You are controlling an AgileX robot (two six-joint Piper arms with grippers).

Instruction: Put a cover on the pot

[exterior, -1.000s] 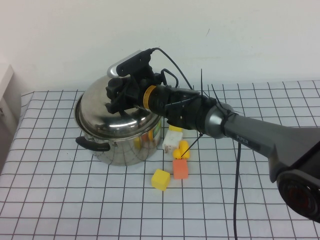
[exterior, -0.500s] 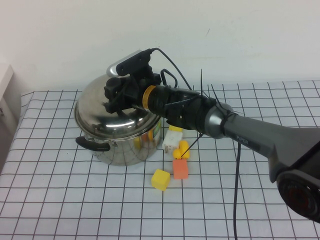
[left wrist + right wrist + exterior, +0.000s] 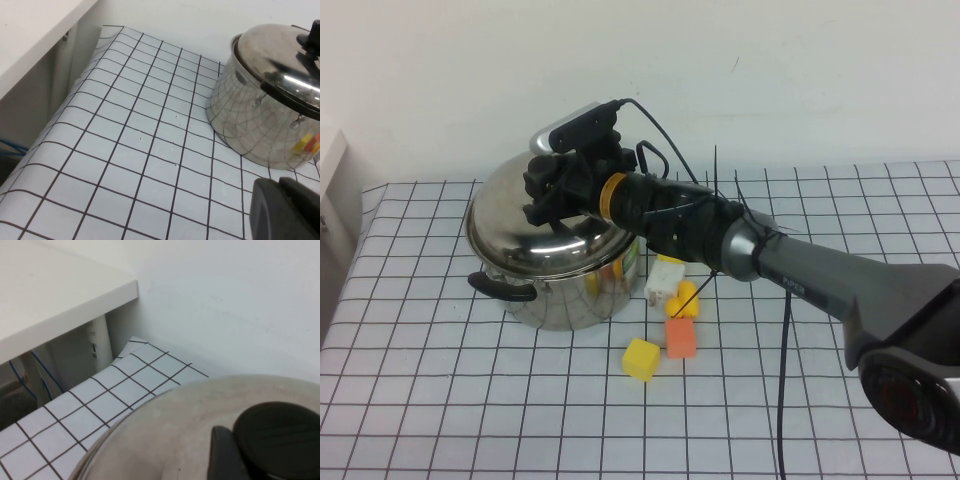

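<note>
The shiny steel pot [image 3: 565, 295] with black loop handles [image 3: 505, 288] stands at the back left of the checked table. The domed steel lid [image 3: 535, 230] lies over its mouth, sitting level. My right gripper [image 3: 546, 196] is shut on the lid's black knob [image 3: 280, 432], with one finger [image 3: 225, 455] beside it in the right wrist view. The pot [image 3: 250, 130] and lid [image 3: 272, 50] also show in the left wrist view. My left gripper [image 3: 287, 210] hovers well above the table top, in front of the pot, its fingers together and empty. It is out of the high view.
Just right of the pot lie a white block [image 3: 662, 283], small yellow pieces [image 3: 685, 300], an orange block [image 3: 681, 338] and a yellow cube [image 3: 641, 359]. A white shelf [image 3: 30, 30] stands past the table's left edge. A wall runs close behind the pot.
My right gripper and the lid have shifted slightly to the left over the pot. The blocks have not moved.
</note>
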